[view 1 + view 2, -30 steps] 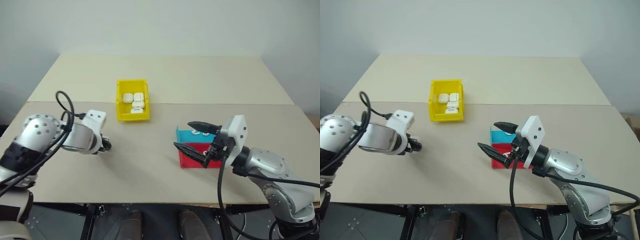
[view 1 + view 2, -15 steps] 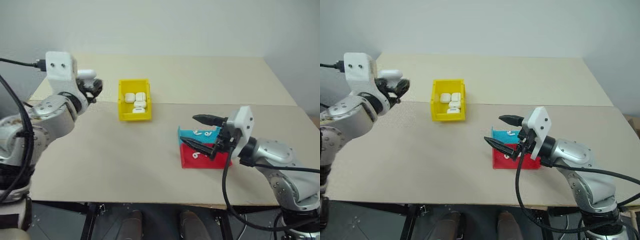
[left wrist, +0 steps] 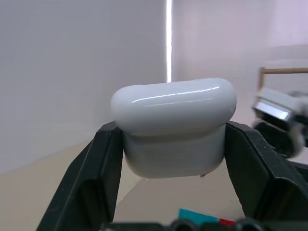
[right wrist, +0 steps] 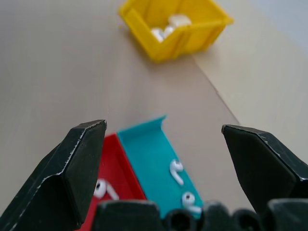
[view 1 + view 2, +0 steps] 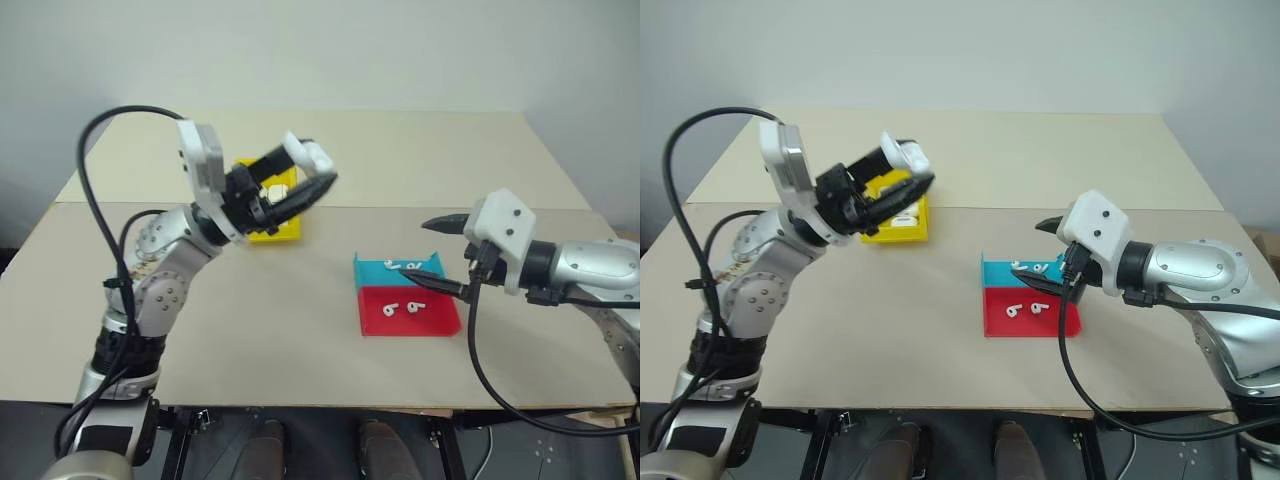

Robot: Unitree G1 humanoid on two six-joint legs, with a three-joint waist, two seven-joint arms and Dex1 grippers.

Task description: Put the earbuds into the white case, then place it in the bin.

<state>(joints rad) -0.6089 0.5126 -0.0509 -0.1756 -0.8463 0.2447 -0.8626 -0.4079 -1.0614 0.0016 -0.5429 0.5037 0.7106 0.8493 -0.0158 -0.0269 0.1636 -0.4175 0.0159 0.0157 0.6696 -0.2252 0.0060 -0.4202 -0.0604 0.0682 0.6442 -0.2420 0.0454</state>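
Left gripper (image 5: 305,178) pinching white case (image 3: 174,126) between both fingers, holding it raised in air just in front of yellow bin (image 5: 283,232). Case lid open, rounded top facing away from wrist, long axis lying across from finger to finger. Right gripper (image 5: 445,258) hanging over blue tray (image 5: 372,268), fingers spread wide, gripping nothing. Earbuds (image 4: 177,172) lying in blue tray and red tray (image 5: 440,322), probably two in each.

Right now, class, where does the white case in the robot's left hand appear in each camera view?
Left eye view: white case upper middle, left of centre, before the yellow bin.
Right eye view: case upper left, over the bin.
Left wrist view: case centre, clamped between the black fingers.
Right wrist view: not seen.
Shared landmark: the bin.
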